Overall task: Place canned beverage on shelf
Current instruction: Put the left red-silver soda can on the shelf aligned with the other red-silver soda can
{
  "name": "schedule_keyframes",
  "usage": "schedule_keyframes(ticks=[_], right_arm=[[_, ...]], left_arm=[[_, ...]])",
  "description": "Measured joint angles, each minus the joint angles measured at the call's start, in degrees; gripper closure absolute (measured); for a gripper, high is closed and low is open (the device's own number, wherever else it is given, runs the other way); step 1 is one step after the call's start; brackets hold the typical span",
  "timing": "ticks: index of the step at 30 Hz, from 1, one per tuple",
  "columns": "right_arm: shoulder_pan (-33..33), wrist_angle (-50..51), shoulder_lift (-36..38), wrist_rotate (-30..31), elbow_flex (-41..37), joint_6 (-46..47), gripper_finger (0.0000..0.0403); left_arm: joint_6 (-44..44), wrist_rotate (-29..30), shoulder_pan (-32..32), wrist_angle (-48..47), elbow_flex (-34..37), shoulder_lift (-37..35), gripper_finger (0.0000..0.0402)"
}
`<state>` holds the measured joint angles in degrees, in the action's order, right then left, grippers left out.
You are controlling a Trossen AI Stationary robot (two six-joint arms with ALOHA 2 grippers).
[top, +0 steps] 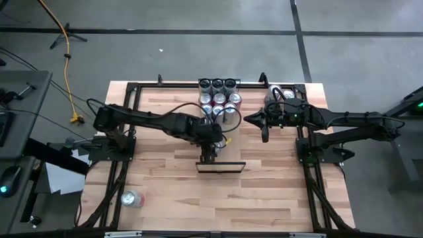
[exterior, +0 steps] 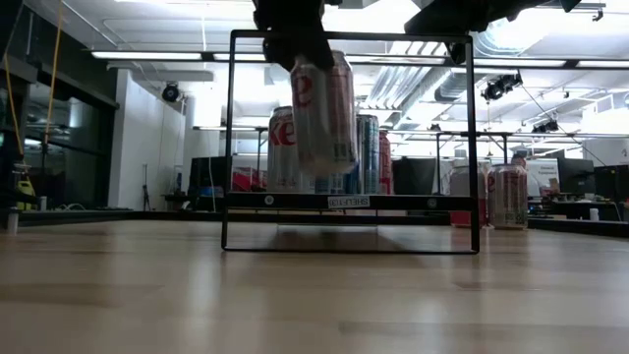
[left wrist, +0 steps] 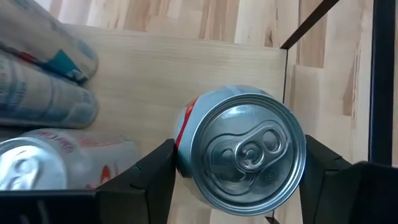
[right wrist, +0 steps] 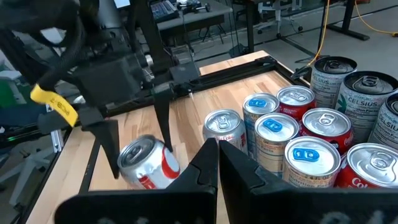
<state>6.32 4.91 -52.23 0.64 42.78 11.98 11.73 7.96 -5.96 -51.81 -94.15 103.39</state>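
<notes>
My left gripper is over the middle of the table, shut on a silver and red can. It holds the can above the shelf, a pale wood panel with a black edge bar that sits inside a black frame. In the low view the can hangs just above the shelf board. My right gripper is shut and empty, right of the can cluster. My left gripper pinches the can's side wall between its two fingers, one on each side, near the top end. The fingers come from above, pointing down. The can is lifted clear of the shelf, top up and slightly tilted.
Several upright cans stand in a cluster at the table's far middle, on the shelf. More cans stand at the far right. One can stands upright near the front left. Black rails run along both sides of the table.
</notes>
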Motion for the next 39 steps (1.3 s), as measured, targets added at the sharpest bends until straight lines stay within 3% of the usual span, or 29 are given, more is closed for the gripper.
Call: schedule_keyframes(ticks=[13,23,39], right_arm=[[0.0,0.0,0.0,0.0,0.0,0.0,0.0402],[0.0,0.4,-0.2,0.0,0.0,1.2,0.0402],[0.0,0.2,-2.2,0.0,0.0,2.2,0.0402]], left_arm=[[-1.6,-0.6,0.0,0.8,0.0,0.6,0.0198],[-3.9,-4.5,0.0,1.9,0.0,3.2,0.0197],[-4.4,-3.7,0.3,2.4,0.0,3.3,0.0196]])
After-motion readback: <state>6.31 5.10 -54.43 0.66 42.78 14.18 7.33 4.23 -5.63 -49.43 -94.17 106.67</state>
